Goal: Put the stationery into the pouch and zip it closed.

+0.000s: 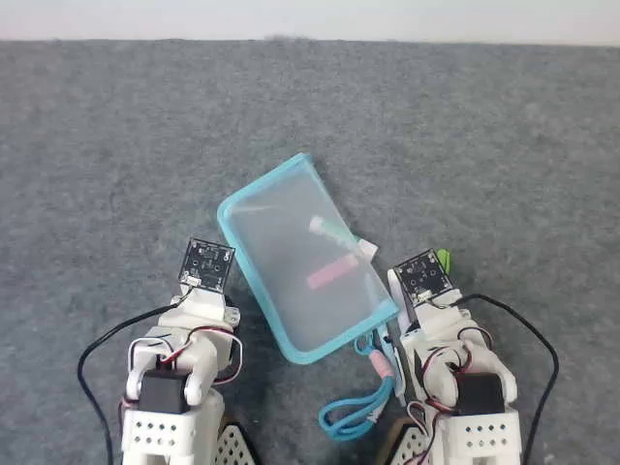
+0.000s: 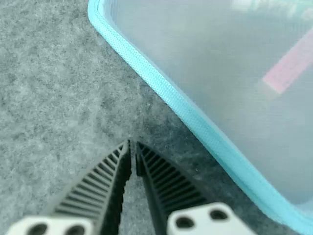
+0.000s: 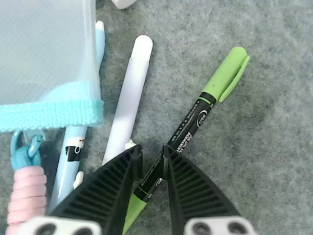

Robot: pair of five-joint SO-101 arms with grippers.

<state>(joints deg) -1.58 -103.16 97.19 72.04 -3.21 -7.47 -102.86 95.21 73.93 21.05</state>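
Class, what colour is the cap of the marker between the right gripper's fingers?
Bright green cap on a black-barrelled marker; the right wrist view shows it best.

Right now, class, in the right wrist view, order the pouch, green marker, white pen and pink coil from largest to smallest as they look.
1. pouch
2. green marker
3. white pen, shorter but thicker, so nearly level
4. pink coil, partly out of frame

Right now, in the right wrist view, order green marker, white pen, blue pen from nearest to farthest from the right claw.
1. Green marker: at the right claw itself.
2. White pen: beside it, toward the pouch.
3. Blue pen: farthest, at the pouch's corner.
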